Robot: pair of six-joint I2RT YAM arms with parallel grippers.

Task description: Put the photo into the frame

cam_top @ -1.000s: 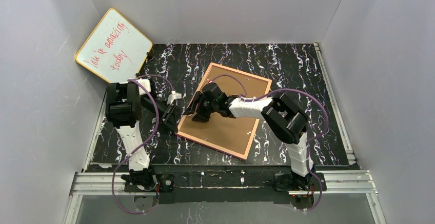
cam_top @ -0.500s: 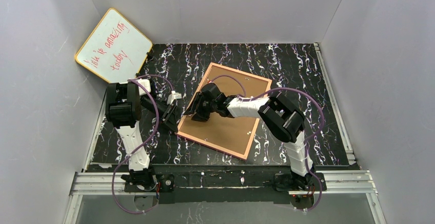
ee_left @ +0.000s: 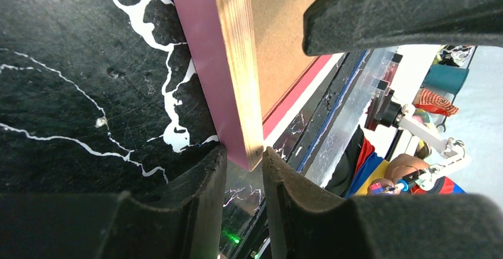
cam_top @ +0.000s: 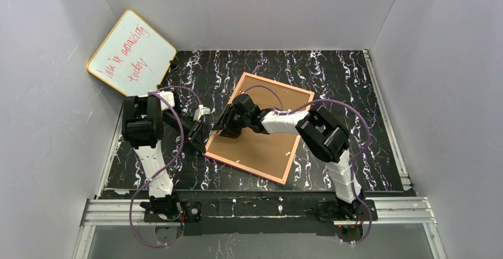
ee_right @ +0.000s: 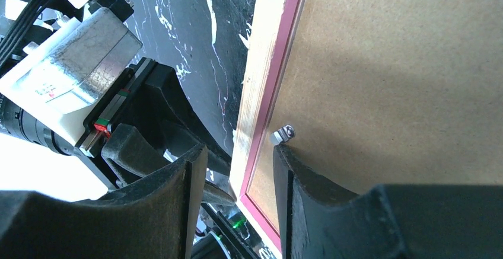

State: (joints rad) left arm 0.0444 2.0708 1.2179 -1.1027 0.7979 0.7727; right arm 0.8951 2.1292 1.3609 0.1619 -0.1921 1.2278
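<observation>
Right gripper (ee_right: 238, 148): edging toward 9 o'clock since earlier, jaws narrowing yet apart, straddling frame (ee_right: 252, 93) rail by metal tab (ee_right: 285, 133); left gripper (ee_left: 244, 150) clamping frame corner, steadying it; frame lying face-down, centre; photo hidden.

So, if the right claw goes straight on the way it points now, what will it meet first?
Most likely the frame: its rail lies between the open fingers of the right claw, and one finger would land on the backing board beside the small metal tab. Depth is hard to judge.
</observation>
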